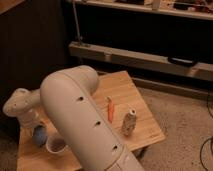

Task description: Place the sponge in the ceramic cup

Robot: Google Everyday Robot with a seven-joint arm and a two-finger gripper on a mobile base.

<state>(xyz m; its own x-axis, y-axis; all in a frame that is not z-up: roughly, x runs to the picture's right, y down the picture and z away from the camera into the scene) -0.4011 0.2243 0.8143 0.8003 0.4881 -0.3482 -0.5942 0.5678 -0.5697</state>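
Note:
The light-blue sponge (40,136) lies at the left front of the wooden table (125,90). My gripper (36,129) reaches down from the white wrist at the far left and has closed around the sponge. The ceramic cup (55,145), small, white and dark inside, stands just right of the sponge, nearly touching it. My bulky white arm crosses the foreground and hides the table's middle front.
An orange stick-like object (110,109) lies mid-table. A pale slim bottle (129,122) stands near the right front corner. Behind the table runs a dark shelf unit with a metal rail (150,60). Speckled floor lies to the right.

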